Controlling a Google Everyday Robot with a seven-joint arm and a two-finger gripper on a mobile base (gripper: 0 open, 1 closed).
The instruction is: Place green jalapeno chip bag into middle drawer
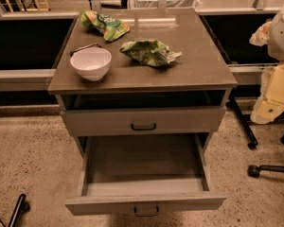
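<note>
The green jalapeno chip bag (150,52), light green and white crinkled foil, lies on the brown cabinet top (189,70), right of centre. The middle drawer (144,167) is pulled out below, with a bare grey floor showing and its front with a dark handle nearest the camera. My arm's cream and white links (277,91) stand at the right edge of the view. My gripper (261,33) is up beside the cabinet's right side, away from the bag and holding nothing that I can see.
A white bowl (90,63) sits at the top's front left. An orange-and-green bag (105,25) lies at the back left. A closed grey drawer front (143,120) is above the open one. Chair legs and casters (265,169) stand on the floor at right.
</note>
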